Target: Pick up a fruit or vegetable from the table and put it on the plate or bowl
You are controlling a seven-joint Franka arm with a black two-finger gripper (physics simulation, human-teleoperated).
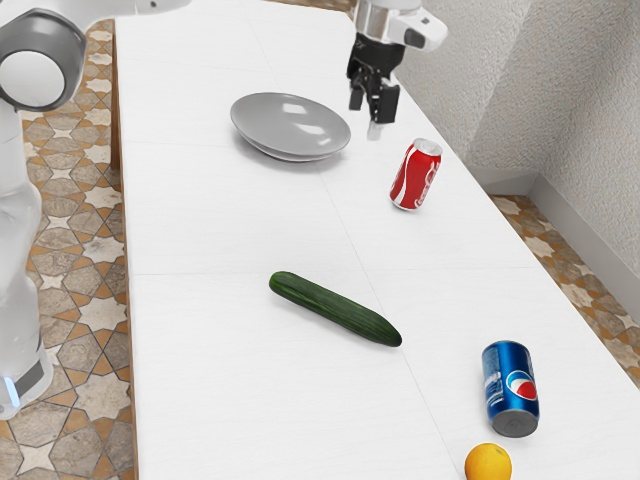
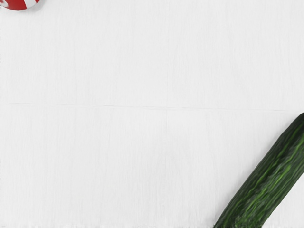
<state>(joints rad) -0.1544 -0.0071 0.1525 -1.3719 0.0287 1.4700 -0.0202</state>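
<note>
One cucumber [image 1: 335, 309] lying on the white table [image 1: 220, 400], plate [image 1: 290, 125] well apart from it, jaws apart near the plate

One cucumber [image 1: 335, 309], one orange [image 1: 487, 463], one grey plate [image 1: 290, 125], two cans; red can [image 1: 416, 175], blue can [image 1: 510, 387]

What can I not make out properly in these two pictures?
- Orange, exterior view: its lower part is cut off by the picture's bottom edge.
- Cucumber, wrist view: both ends are cut off by the picture's edges, so its length cannot be judged there.
- Red can, wrist view: just a sliver shows at a corner; the rest is cut off.
</note>
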